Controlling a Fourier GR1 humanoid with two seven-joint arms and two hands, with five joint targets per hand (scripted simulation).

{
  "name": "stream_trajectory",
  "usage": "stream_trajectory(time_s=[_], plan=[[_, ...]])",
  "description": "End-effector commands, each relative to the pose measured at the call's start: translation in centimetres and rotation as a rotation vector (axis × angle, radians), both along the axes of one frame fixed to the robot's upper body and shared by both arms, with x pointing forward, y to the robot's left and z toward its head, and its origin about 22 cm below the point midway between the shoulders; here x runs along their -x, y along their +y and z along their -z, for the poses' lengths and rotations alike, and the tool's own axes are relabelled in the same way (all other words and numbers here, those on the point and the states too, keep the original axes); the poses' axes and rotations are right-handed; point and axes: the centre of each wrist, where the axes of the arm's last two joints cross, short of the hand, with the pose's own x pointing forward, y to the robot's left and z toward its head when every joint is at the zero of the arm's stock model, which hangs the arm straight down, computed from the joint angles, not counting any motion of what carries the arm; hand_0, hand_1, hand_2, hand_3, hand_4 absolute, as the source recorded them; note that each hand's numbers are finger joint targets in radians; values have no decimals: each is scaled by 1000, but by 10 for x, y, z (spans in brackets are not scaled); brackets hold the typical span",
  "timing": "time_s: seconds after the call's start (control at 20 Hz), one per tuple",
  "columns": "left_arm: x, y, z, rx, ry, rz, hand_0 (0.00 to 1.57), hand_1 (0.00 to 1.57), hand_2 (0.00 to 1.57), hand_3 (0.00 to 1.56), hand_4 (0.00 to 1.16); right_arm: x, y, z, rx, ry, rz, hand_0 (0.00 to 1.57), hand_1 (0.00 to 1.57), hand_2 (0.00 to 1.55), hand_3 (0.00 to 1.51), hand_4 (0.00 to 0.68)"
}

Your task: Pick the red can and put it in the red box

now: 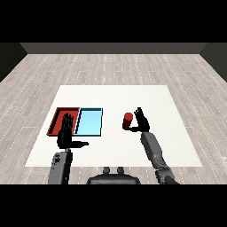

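Red can: the red can stood up on the white table, near the middle, well apart from both trays.
My right hand: my right hand was just beside the can, fingers straight, holding nothing.
My left hand: my left hand was open, flat, over the red tray's front edge.
Trays: the red tray lay touching the light blue tray, by the table's left edge.
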Motion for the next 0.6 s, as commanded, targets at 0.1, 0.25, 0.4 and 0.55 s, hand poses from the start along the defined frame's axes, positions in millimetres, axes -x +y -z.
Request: stream_trajectory(time_s=[0.1, 0.25, 0.4, 0.55], plan=[[-14, -5, 10, 7, -2, 15, 0, 0, 0, 0, 0, -12, 18, -1, 8, 4, -14, 0, 0, 0, 0, 0], [-2, 0, 2, 4, -20, -11, 0, 0, 0, 0, 0, -22, 22, -4, 15, 21, -12, 0, 0, 0, 0, 0], [-5, -6, 17, 6, 0, 31, 0, 0, 0, 0, 0, -19, 24, -1, 16, 65, -4, 0, 0, 0, 0, 0], [4, 3, -4, -13, -6, -6, 0, 0, 0, 0, 0, -18, 2, 4, 30, 34, 0, 0, 0, 0, 0, 0]])
